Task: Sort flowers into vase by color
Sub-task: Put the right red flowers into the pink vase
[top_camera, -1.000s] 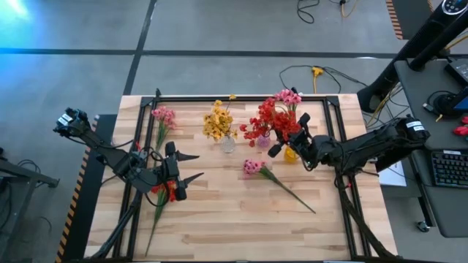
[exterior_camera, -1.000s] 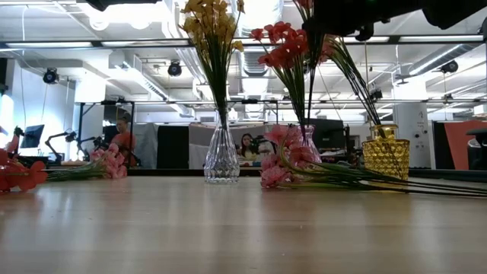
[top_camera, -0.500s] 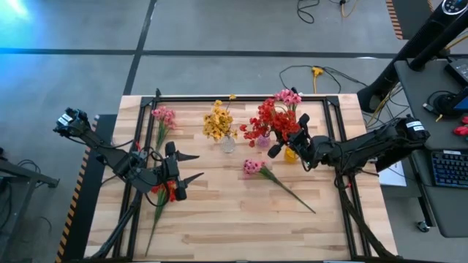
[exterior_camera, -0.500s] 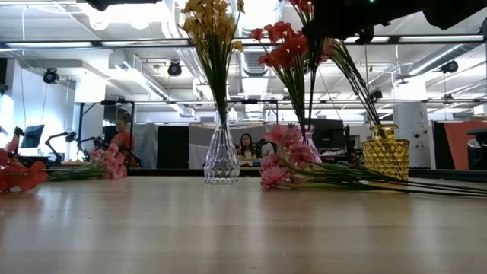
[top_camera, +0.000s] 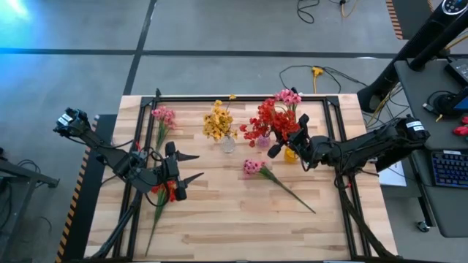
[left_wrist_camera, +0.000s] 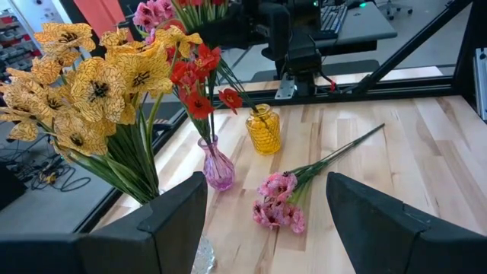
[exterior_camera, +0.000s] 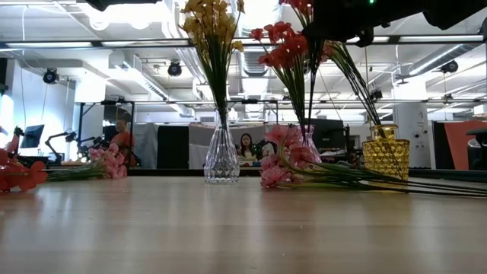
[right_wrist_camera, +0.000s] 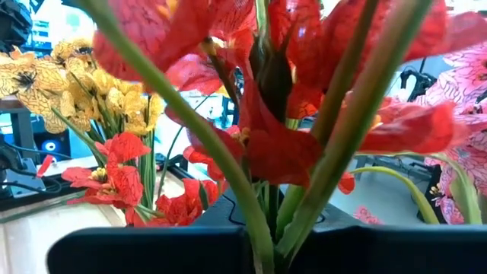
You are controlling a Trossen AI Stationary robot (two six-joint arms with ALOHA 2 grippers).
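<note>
My right gripper (top_camera: 284, 136) hangs over the pink vase (top_camera: 262, 143), shut on a red flower sprig (right_wrist_camera: 266, 114). More red flowers (exterior_camera: 285, 46) stand in that vase (exterior_camera: 308, 144). Yellow flowers (top_camera: 217, 122) fill the clear vase (exterior_camera: 221, 156), and pink ones (top_camera: 287, 96) the yellow vase (exterior_camera: 386, 156). A pink sprig (top_camera: 254, 167) lies on the table's middle. My left gripper (top_camera: 191, 166) waits open at the left, above a red sprig (top_camera: 167, 191). My right gripper pinches the red sprig's green stems (right_wrist_camera: 262, 228) between its two fingers (right_wrist_camera: 152, 251), just below the blossoms. The fingers come roughly level from the table's right and lie across the stems. The sprig stands upright; whether its lower end is in the pink vase, I cannot tell.
Another pink sprig (top_camera: 162, 115) lies at the far left of the table. The lying pink sprig's long stem (top_camera: 292, 196) runs toward the near right. A black frame (top_camera: 333, 131) borders the tabletop. People sit in the room beyond (exterior_camera: 246, 144).
</note>
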